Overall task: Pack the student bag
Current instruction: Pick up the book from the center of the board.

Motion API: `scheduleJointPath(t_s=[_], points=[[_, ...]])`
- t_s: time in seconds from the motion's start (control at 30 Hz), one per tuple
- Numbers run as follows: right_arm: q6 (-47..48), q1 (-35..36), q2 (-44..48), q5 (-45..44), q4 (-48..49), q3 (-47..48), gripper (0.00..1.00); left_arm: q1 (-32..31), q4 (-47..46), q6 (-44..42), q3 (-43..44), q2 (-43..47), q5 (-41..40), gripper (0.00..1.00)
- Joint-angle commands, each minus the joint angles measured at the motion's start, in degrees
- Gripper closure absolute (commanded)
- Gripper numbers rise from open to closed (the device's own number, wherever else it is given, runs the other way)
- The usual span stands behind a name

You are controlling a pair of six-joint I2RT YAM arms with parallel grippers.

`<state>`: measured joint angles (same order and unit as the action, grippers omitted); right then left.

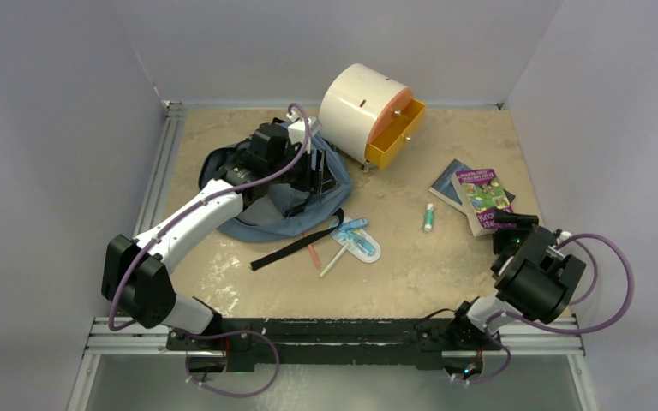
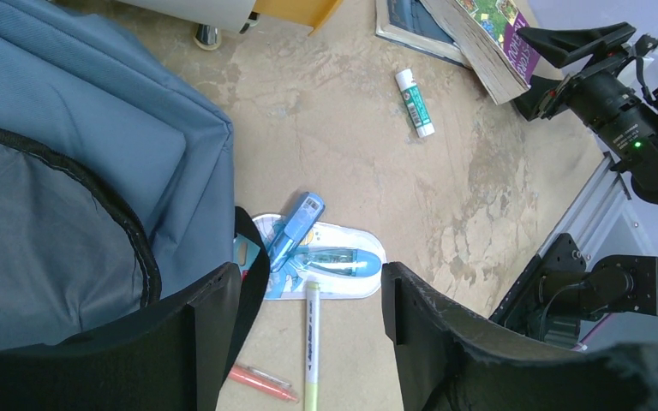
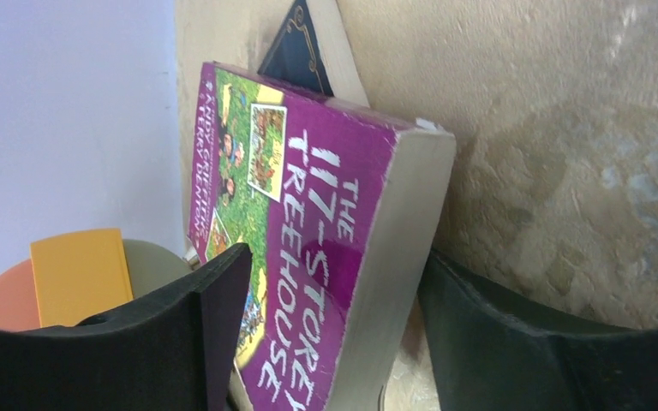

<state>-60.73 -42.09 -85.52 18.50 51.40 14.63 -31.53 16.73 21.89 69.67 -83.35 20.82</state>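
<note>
— The beige table (image 1: 411, 274) is carrying the student bag (image 1: 266, 224) at its far left, where it is lying slumped with its mouth gaping.
— And the claws?
— The left gripper (image 2: 308, 287) is hovering released beside the bag's edge. The right gripper (image 3: 334, 265) is straddling the purple book (image 3: 308, 197). It is not pinching yet.

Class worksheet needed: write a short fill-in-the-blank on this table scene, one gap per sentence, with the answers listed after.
1. The book that sits between the fingers of the right hand has a ____ cover.
2. The drawer of the round cream cabinet stands ____.
3. The left hand hangs at the edge of the student bag, whose outer fabric is slate-____.

Missing words: purple; open; blue
</note>
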Motion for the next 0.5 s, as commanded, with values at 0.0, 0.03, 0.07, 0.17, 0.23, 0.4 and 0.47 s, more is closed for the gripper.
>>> scheduleJointPath(t_s=[0.0, 0.03, 0.07, 0.17, 0.23, 0.4, 0.47], points=[[-1.6, -0.1, -0.5, 2.9, 3.6, -1.6, 0.32, 0.0, -3.1, 0.2, 0.4, 0.7, 0.0, 0.39], [-1.8, -0.1, -0.1, 3.2, 4.2, -1.8, 0.36, 0.0, -3.1, 0.2, 0.2, 0.8, -0.1, 0.39], [-2.0, -0.2, 0.4, 3.5, 5.0, -2.0, 0.39, 0.0, -3.0, 0.4, 0.1, 0.9, -0.3, 0.39], [-2.2, -0.2, 2.5, 3.8, 5.3, -2.0, 0.52, 0.0, -3.2, 0.8, -0.5, 1.4, -0.7, 0.39], [-2.4, -0.1, 4.3, 4.2, 5.2, -1.9, 0.61, 0.0, -3.2, 1.0, -0.9, 1.7, -0.9, 0.39], [-2.3, -0.1, 11.0, 4.1, 3.5, -1.2, 0.84, 0.0, -2.6, 0.6, -1.1, 2.4, -2.1, 0.4], [-1.4, -0.2, 14.1, 3.6, 1.4, -0.4, 0.92, 0.0, -2.6, 0.6, -1.3, 2.6, -2.5, 0.4]])
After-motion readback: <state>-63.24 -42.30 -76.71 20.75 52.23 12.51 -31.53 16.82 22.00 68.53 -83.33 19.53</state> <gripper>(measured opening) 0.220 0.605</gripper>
